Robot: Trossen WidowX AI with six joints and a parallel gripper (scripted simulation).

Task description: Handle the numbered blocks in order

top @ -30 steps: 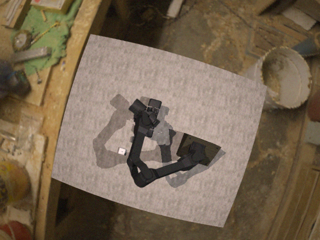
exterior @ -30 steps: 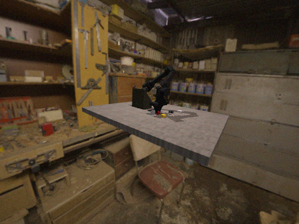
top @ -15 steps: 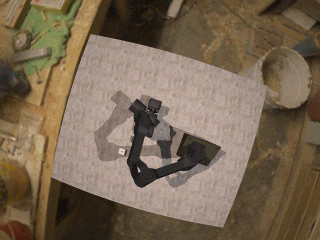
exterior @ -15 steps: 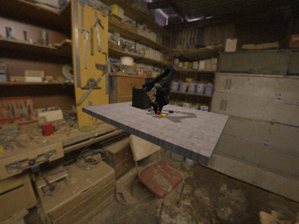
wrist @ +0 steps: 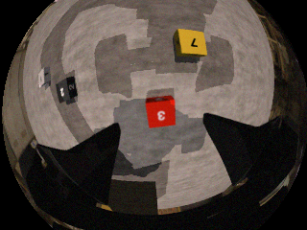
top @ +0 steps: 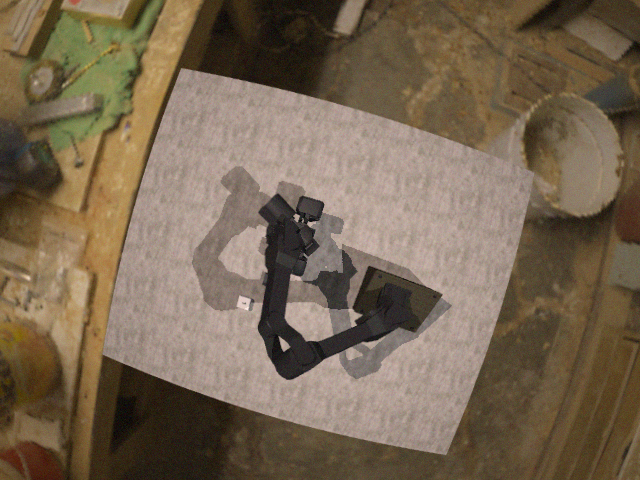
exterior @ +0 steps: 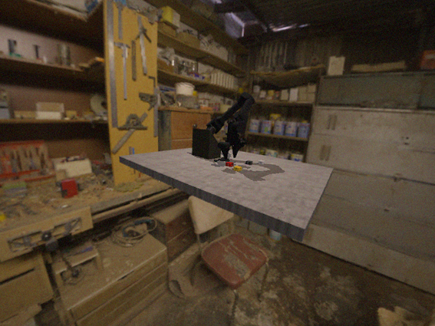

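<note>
Red paintless-looking plastic or not, I cannot tell the material, but the cube marked 3 (exterior: 229, 163) (wrist: 161, 112) sits on the table (top: 413, 155) (exterior: 279, 190) (wrist: 144, 79), framed between the two fingertips in my wrist view. I have the gripper (top: 303, 237) (exterior: 230, 157) (wrist: 163, 122) spread wide, with nothing pinched in it; the wrist view shows a gap on either side of the red cube. From the exterior camera, the fingers point down near it.

Beyond it in the wrist view, I see the yellow cube marked 7 (exterior: 237, 168) (wrist: 192, 43), set off towards the upper right. Over to the left of that view lies the black cube marked 2 (exterior: 248, 162) (wrist: 67, 90), its pale numeral readable on the top. Further left, I get the white cube (top: 244, 302) (exterior: 261, 162) (wrist: 44, 77), bearing a dark mark too small for me to read. From overhead, it is the only cube I can make out, well apart from the gripper.

My black arm (top: 276, 294) (exterior: 239, 107) bends sharply at the elbow in the top view, running from its dark base (top: 434, 297) (exterior: 201, 144). Its shadows spread across the pale tabletop. On my exterior feed, a chair with a worn red seat (exterior: 236, 258) stands below the table, and a yellow tool board (exterior: 143, 86) rises behind the workbench at the left.
</note>
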